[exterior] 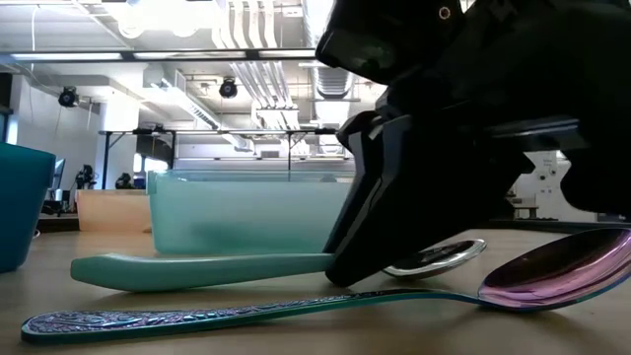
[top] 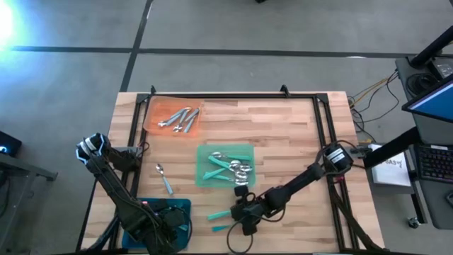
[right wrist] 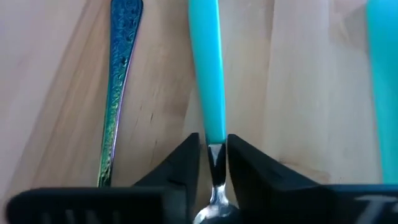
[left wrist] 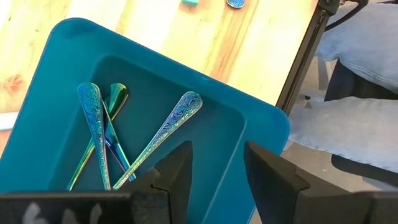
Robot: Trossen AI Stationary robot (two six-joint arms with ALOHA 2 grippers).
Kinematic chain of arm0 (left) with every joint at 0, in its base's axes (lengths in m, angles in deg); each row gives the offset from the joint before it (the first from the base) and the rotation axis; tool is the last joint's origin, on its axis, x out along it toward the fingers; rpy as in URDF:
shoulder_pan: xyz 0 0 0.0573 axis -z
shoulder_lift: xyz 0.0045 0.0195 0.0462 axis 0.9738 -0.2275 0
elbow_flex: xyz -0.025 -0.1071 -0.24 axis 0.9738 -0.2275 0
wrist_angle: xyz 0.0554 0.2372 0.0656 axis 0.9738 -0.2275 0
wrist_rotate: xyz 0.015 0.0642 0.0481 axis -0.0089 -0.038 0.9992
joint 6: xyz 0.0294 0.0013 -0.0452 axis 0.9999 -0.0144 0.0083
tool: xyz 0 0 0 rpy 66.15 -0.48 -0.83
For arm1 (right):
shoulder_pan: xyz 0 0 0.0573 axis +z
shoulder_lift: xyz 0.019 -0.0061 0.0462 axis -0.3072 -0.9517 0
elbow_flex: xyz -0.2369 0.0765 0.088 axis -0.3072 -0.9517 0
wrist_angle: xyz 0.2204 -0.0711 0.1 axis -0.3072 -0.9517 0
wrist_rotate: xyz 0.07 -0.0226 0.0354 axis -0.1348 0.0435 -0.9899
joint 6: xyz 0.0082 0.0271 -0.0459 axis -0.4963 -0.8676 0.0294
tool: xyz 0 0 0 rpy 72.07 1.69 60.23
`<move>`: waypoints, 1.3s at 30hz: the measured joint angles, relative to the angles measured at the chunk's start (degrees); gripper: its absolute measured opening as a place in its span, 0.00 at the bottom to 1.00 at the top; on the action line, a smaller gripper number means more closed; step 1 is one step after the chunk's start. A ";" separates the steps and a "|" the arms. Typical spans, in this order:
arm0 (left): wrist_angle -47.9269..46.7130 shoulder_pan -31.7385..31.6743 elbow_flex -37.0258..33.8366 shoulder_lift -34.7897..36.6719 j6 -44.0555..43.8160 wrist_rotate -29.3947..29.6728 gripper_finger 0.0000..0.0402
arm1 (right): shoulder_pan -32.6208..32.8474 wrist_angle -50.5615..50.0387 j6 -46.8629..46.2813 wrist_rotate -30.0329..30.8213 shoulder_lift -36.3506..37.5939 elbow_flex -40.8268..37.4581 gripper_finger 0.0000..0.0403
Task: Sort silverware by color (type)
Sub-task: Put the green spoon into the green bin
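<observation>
Iridescent spoon (exterior: 296,306), purple-bowled with a patterned blue-green handle, lies loose on the wooden table (top: 283,127) near its front edge, closest to the low camera and just beside the piece now being handled. Teal-handled spoon (right wrist: 207,74), silver-headed, lies flat beside it; right gripper (right wrist: 214,155) is down on the table with its fingers closing around the neck of this spoon, where handle meets bowl, not yet lifted. Orange bin (top: 152,113), near the far left corner: several all-silver pieces (top: 180,119) gathered in it, judged sorted. Green bin (top: 202,170), mid-table: a heap of teal-handled, silver-headed pieces (top: 230,168), also judged sorted, and the likely place for the spoon being gripped. Teal tray (left wrist: 261,118), at the front left corner: at least four iridescent patterned utensils (left wrist: 106,134) lying inside. Left gripper (left wrist: 217,168) hangs over this tray, fingers apart and holding nothing. Stray item: one small silver-headed spoon (top: 163,178) on bare wood between the orange bin and the teal tray, unsorted. Status, as a judgement: well past halfway; three pieces remain outside the bins and tray, namely the spoon being gripped, the iridescent spoon beside it, and the stray near the left edge.
</observation>
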 joint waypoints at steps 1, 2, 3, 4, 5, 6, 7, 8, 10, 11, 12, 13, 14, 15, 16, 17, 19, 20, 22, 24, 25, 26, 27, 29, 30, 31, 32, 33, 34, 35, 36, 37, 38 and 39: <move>0.11 0.00 0.00 0.00 0.00 0.01 0.32 | -0.03 -0.51 -0.41 -0.48 0.01 -0.02 0.14; 0.17 0.00 0.00 0.00 0.00 0.00 0.32 | -0.17 -0.87 -0.43 -1.21 0.02 0.00 0.11; 0.23 0.00 0.00 0.00 0.00 0.02 0.32 | -0.38 -1.02 -0.44 -2.07 0.04 0.00 0.07; 0.36 0.00 0.00 0.00 0.00 0.00 0.32 | -0.51 -1.28 -0.43 -2.89 0.06 0.07 0.06; 0.75 0.00 0.00 0.00 -0.15 0.02 0.32 | -0.65 -1.62 -0.43 -3.58 0.06 0.26 0.05; 1.32 0.00 0.00 0.00 -0.25 0.02 0.32 | -0.69 -1.84 -0.43 -3.97 0.06 0.57 0.05; 1.91 0.00 0.00 0.00 -0.33 0.04 0.32 | -0.75 -2.09 -0.41 -4.04 0.12 0.88 0.05; 2.49 0.00 0.00 0.00 -0.37 0.08 0.32 | -0.75 -2.98 -0.25 -4.06 0.32 1.41 0.05; 3.52 0.03 0.00 0.00 -0.39 0.83 0.32 | -0.82 -5.21 0.21 -4.19 0.55 2.70 0.04; 4.01 0.14 0.00 0.00 -0.39 1.92 0.32 | -0.86 -6.80 0.71 -4.21 0.91 3.43 0.04; 4.36 0.26 0.00 0.00 -0.37 3.48 0.32 | -0.86 -8.90 1.26 -4.30 1.30 4.06 0.04; 4.74 0.45 -0.01 0.00 -0.30 5.54 0.32 | -0.90 -10.76 2.01 -4.19 1.76 4.83 0.04; 5.54 0.76 -0.04 0.00 0.07 7.56 0.32 | -0.92 -12.01 2.38 -4.08 2.18 5.70 0.04; 6.41 1.02 -0.12 0.00 0.52 9.58 0.32 | -1.02 -13.31 2.74 -3.54 2.57 6.66 0.04; 7.22 1.26 -0.31 0.02 0.80 11.35 0.32 | -1.02 -15.13 3.06 -2.49 3.30 7.41 0.04; 7.97 1.56 -0.45 0.00 1.02 13.26 0.32 | -1.07 -17.47 3.56 -0.97 3.93 8.12 0.04; 9.45 2.16 -0.85 0.00 1.44 18.12 0.32 | -1.34 -20.44 4.06 2.18 4.85 9.54 0.04; 9.98 2.38 -1.05 0.00 1.55 21.01 0.32 | -1.41 -21.67 4.30 3.66 5.36 10.00 0.04; 10.75 2.78 -1.69 0.00 1.59 26.19 0.32 | -1.80 -24.33 4.39 6.89 6.62 10.44 0.04; 10.77 3.15 -2.45 -0.02 1.58 30.86 0.32 | -2.35 -24.42 4.40 10.17 8.36 10.64 0.04; 11.61 3.15 -3.10 -0.02 1.51 33.01 0.32 | -2.65 -25.02 4.18 11.94 9.18 10.62 0.04; 12.73 3.17 -3.93 -0.02 1.55 35.42 0.32 | -2.98 -25.27 3.87 13.82 9.96 10.62 0.04; 13.53 3.19 -4.76 -0.02 1.55 37.60 0.32 | -3.29 -25.12 3.74 15.57 10.89 10.62 0.04; 14.49 3.16 -6.38 -0.04 1.56 42.42 0.32 | -3.86 -24.38 3.58 19.05 12.11 10.61 0.04; 15.68 3.07 -7.11 -0.06 1.56 44.66 0.32 | -3.98 -24.25 3.55 20.86 12.75 10.58 0.04; 16.14 3.03 -7.86 -0.08 1.57 47.33 0.32 | -4.12 -23.96 3.55 22.64 13.24 10.58 0.04; 16.30 2.99 -8.68 -0.10 1.57 50.17 0.32 | -4.16 -23.28 3.55 24.28 13.94 10.58 0.04; 16.45 2.99 -9.31 -0.14 1.56 52.95 0.32 | -4.16 -22.69 3.48 25.66 14.63 10.58 0.04; 16.44 2.93 -9.83 -0.15 1.57 55.50 0.32 | -4.17 -21.85 3.40 26.71 15.19 10.58 0.04; 16.65 2.82 -10.28 -0.15 1.55 58.01 0.32 | -4.16 -20.76 3.43 27.42 15.68 10.58 0.04; 16.70 2.82 -10.67 -0.15 1.57 61.03 0.32 | -4.16 -19.37 3.76 28.03 15.90 10.58 0.04; 16.67 2.81 -11.01 -0.15 1.57 64.09 0.32 | -4.16 -17.92 4.28 28.16 16.12 10.58 0.04; 16.75 2.71 -11.34 -0.15 1.57 67.45 0.32 | -4.16 -16.49 5.35 28.05 16.23 10.58 0.04; 16.77 2.67 -11.72 -0.15 1.55 71.04 0.32 | -4.02 -14.75 6.42 27.82 16.23 10.58 0.04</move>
